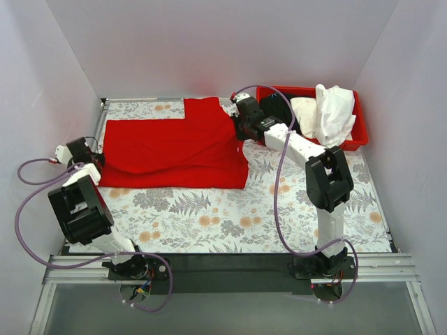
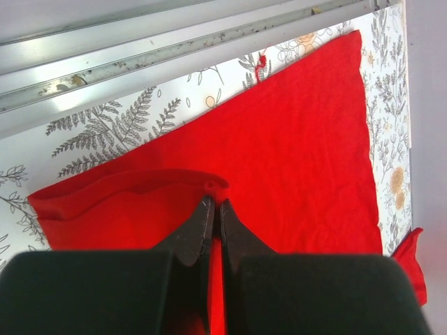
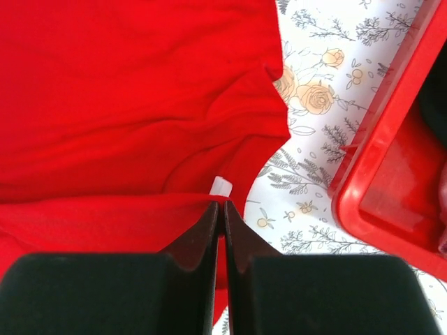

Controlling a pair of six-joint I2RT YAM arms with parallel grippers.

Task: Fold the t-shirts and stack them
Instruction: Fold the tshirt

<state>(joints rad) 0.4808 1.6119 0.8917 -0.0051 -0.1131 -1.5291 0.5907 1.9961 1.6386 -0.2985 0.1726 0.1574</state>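
Red t-shirt (image 1: 171, 143) lies spread across the far left of the floral-print table (image 1: 209, 216), pinched at both ends. The left gripper (image 2: 214, 202), its arm folded back sharply at the table's left edge, has its fingers pressed together on a raised fold of the cloth. The right gripper (image 3: 220, 206), its arm stretched forward and leftward, is clamped on the edge by the white neck label (image 3: 221, 186), just beside the red plastic bin (image 1: 360, 136)

One red t-shirt (image 1: 174, 143) lies spread flat on the table (image 1: 279, 216), left of centre, near side doubled over, white neck label (image 3: 221, 186) at its right edge. White t-shirt (image 1: 335, 112), cream t-shirt (image 1: 305, 108) and black t-shirt (image 1: 279, 106) sit crumpled in the bin (image 1: 360, 136).
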